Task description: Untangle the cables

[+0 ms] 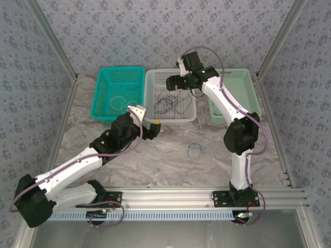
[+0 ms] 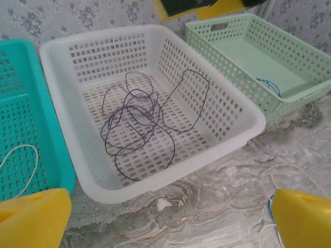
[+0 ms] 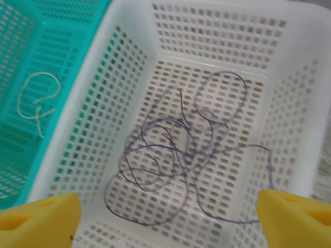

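A dark tangle of cables (image 1: pixel 168 101) (image 2: pixel 137 121) (image 3: pixel 181 150) lies in loose loops on the floor of the white basket (image 1: pixel 150 95) (image 2: pixel 243 134) (image 3: pixel 129 31). A whitish cable (image 1: pixel 120 102) (image 2: pixel 20 165) (image 3: pixel 36 101) lies in the teal basket (image 1: pixel 103 88). A small blue and whitish coil (image 1: pixel 195 149) (image 2: pixel 274 181) rests on the table. My right gripper (image 1: pixel 176 81) (image 3: pixel 165 222) hovers open above the white basket, over the tangle. My left gripper (image 1: pixel 147 119) (image 2: pixel 168 227) stands open over the table just in front of the white basket, holding nothing.
A pale green basket (image 1: pixel 248 88) (image 2: pixel 310 98) stands right of the white one with a thin blue cable (image 2: pixel 269 85) inside. The three baskets line the back of the marbled table (image 1: pixel 165 160). Patterned walls enclose the sides.
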You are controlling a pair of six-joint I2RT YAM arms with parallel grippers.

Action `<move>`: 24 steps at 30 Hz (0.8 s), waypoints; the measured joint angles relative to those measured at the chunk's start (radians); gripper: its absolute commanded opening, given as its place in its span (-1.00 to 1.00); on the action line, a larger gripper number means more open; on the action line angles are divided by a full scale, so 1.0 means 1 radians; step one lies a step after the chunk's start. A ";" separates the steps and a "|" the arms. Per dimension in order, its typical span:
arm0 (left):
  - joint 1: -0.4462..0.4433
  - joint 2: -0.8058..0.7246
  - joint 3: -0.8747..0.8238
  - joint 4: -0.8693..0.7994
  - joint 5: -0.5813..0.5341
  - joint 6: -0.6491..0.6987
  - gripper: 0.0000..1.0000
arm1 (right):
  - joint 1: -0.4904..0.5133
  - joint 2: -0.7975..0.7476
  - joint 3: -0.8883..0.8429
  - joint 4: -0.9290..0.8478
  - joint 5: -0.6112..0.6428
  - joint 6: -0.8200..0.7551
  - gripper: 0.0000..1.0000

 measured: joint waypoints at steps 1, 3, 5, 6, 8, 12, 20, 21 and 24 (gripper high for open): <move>0.000 0.009 0.000 0.000 0.002 -0.003 0.99 | -0.007 -0.015 -0.017 -0.004 0.008 -0.003 0.83; 0.000 0.023 0.000 -0.003 0.006 -0.006 0.99 | -0.023 -0.074 -0.089 -0.013 0.031 -0.011 0.83; 0.000 0.035 0.000 -0.002 0.010 -0.007 0.99 | -0.034 -0.150 -0.176 -0.016 0.056 -0.020 0.80; 0.000 0.041 0.000 -0.002 0.014 -0.010 0.99 | -0.037 -0.199 -0.230 -0.017 0.069 -0.023 0.79; 0.000 0.052 0.000 -0.002 0.024 -0.013 0.99 | -0.036 -0.306 -0.344 -0.008 0.087 -0.026 0.72; 0.000 0.078 0.000 -0.002 0.055 -0.013 0.99 | -0.038 -0.514 -0.583 0.001 0.104 -0.005 0.57; 0.000 0.131 0.000 0.006 0.203 -0.031 0.93 | -0.035 -0.788 -1.099 0.061 0.090 0.116 0.38; 0.000 0.142 0.000 0.007 0.223 -0.034 0.92 | -0.033 -0.834 -1.150 0.074 0.091 0.135 0.36; 0.000 0.174 0.000 0.006 0.266 -0.049 0.91 | -0.032 -0.973 -1.263 0.119 0.091 0.197 0.32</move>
